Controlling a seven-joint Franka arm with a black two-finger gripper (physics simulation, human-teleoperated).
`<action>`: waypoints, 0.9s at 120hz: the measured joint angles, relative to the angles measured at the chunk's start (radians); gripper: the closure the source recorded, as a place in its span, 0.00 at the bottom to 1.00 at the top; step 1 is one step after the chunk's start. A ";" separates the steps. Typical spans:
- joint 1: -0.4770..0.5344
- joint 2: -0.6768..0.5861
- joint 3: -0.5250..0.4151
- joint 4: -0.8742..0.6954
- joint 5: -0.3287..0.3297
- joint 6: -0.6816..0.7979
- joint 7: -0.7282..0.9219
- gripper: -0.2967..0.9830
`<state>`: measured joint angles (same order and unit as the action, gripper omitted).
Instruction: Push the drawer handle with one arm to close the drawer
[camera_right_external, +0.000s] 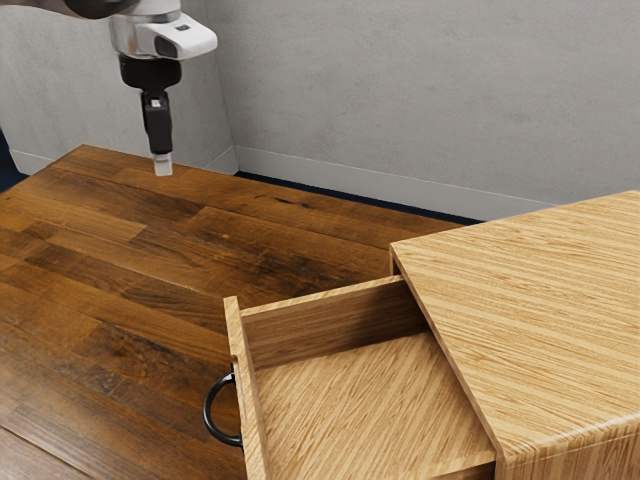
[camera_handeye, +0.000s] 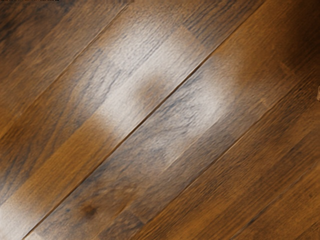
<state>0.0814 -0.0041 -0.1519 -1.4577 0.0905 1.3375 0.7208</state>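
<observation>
1. One black gripper hung pointing down above the tabletop. Spread or pressed together: could not be told from the views.
2. White and dark arm entered from the exterior view's upper left and carried the gripper.
3. Wrist view, beneath the gripper: brown planks of the tabletop, slanting seams, pale shine across the wood.
4. Handle, black and curved, was fixed to the outer face of the drawer front, well apart from the gripper, toward the exterior view's bottom.
5. Drawer, light striped wood, stood open, pulled out of its cabinet toward the exterior view's left; its inside floor and side walls were visible.
6. Cabinet, same light wood, occupied the exterior view's lower right.
7. Grey wall with a pale baseboard stood beyond the tabletop.
</observation>
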 joint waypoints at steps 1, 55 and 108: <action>0.000 0.000 0.000 0.000 0.000 0.000 0.000 0.23; 0.023 -0.223 0.027 0.115 -0.040 -0.109 0.003 0.23; 0.114 -0.671 -0.107 -0.778 -0.313 -0.023 -0.156 0.46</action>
<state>0.1957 -0.6751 -0.2592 -2.2353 -0.2221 1.3148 0.5651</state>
